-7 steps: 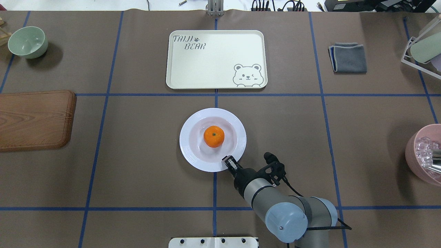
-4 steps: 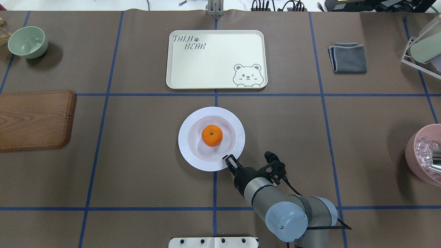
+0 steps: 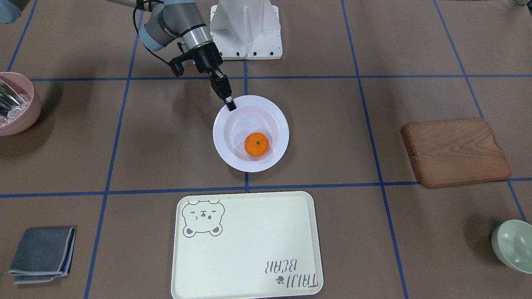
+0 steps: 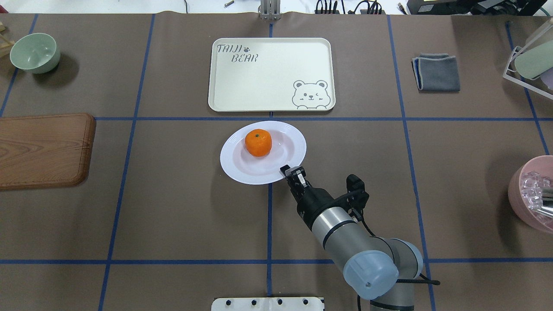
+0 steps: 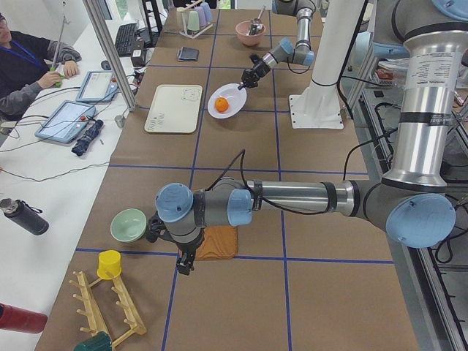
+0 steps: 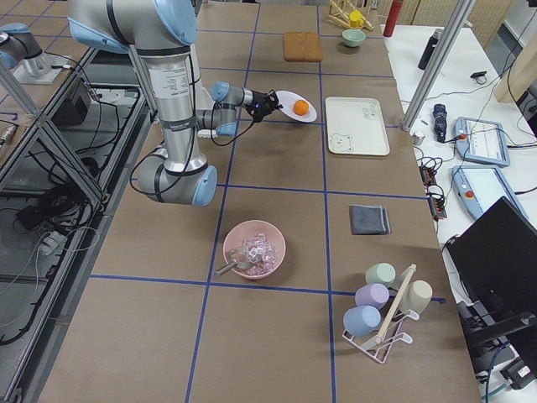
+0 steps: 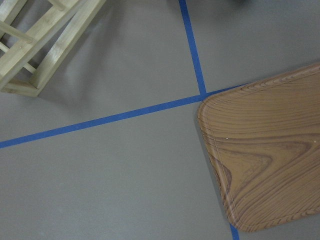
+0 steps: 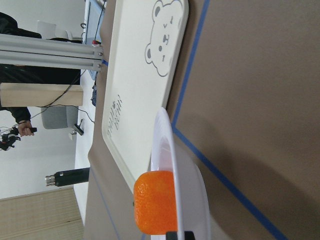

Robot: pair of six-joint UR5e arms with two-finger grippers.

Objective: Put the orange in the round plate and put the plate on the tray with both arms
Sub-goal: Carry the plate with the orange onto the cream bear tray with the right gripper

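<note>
The orange (image 4: 258, 142) lies in the round plate (image 4: 244, 166), toward its far side. My right gripper (image 4: 290, 171) is shut on the plate's near rim, and the plate looks tilted and raised off the table. The front-facing view shows the same grip (image 3: 230, 104) on the plate (image 3: 220, 137) with the orange (image 3: 256, 144) inside. The cream tray (image 4: 271, 74) lies just beyond the plate. In the right wrist view the orange (image 8: 156, 202) sits against the plate rim (image 8: 167, 165). My left gripper (image 5: 182, 265) hangs by the wooden board; whether it is open I cannot tell.
A wooden board (image 4: 43, 149) lies at the left with a green bowl (image 4: 34, 52) behind it. A folded grey cloth (image 4: 436, 72) is at the back right, a pink bowl (image 4: 531, 194) of ice at the right edge, and a cup rack (image 4: 529, 60) in the far right corner.
My right gripper has carried the plate forward toward the tray and tipped it. The orange has rolled to the plate's far side.
</note>
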